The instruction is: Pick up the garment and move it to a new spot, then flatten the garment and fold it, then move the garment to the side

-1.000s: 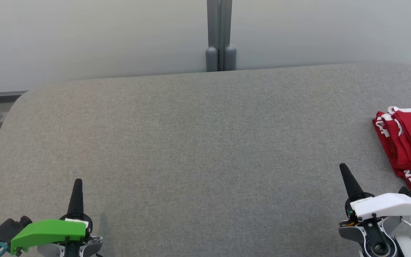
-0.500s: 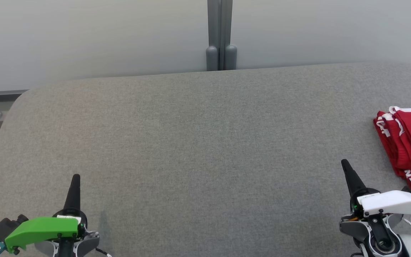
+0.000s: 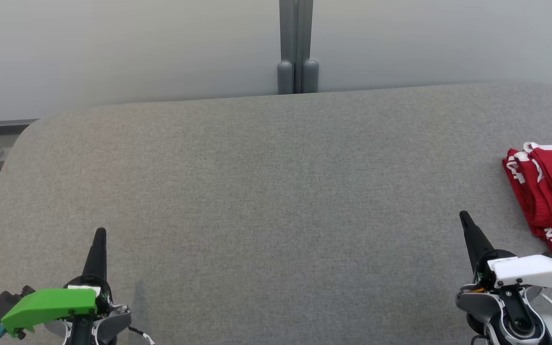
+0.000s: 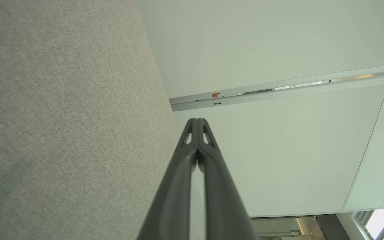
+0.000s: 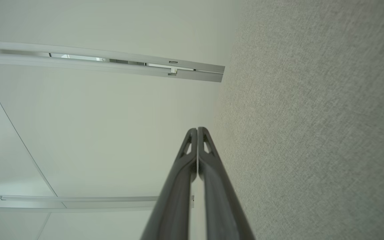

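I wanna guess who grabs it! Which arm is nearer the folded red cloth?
Right. The right end effector sits just beside the folded red garment with white lettering; the left end effector is far across the grey fabric table.

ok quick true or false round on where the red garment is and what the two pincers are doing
1. The red garment lies at the right edge of the table. True.
2. The left pincer is gripping the red garment. False: it is shut on nothing at the table's near left, far from the cloth.
3. The right pincer is shut, its fingers pressed together. True.
4. The red garment is spread out flat in the middle of the table. False: it sits in a folded bundle at the right side, partly cut off by the head view's edge.
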You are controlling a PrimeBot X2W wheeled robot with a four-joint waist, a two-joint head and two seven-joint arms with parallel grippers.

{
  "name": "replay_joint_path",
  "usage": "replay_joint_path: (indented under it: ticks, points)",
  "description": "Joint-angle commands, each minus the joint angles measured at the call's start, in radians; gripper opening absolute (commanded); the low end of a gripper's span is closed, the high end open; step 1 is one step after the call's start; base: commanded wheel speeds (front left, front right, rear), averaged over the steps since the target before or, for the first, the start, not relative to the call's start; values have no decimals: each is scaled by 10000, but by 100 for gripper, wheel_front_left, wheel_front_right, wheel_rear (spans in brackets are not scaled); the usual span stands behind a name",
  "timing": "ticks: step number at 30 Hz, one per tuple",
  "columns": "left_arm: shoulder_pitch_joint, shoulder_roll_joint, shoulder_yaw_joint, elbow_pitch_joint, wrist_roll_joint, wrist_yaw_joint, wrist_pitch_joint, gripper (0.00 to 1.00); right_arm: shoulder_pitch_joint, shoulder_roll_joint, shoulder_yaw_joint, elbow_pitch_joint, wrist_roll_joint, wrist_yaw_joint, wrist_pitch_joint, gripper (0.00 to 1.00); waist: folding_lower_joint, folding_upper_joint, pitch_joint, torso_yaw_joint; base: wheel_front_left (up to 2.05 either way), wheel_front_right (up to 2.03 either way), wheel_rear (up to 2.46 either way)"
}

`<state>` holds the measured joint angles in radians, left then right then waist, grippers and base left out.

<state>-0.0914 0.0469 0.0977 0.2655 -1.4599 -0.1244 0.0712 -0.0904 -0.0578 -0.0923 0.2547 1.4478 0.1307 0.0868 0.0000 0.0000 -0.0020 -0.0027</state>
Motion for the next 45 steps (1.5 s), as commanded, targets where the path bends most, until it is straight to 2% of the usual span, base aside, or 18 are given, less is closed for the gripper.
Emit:
replay_joint_path:
  ticks: [1,23,45]
  points:
    - [-176,56,61,-69,-233,-79,72,0,-173,1,-57,-79,223,2,52,0,0,0,3,2,0,0,0]
    - [-251,60,194,-231,-1580,-93,476,0,-217,85,-248,-129,1715,2,305,0,0,0,51,27,0,0,0]
    - [-227,60,185,-219,-1542,-91,467,0,-213,80,-239,-126,1678,2,301,0,0,0,51,27,0,0,0]
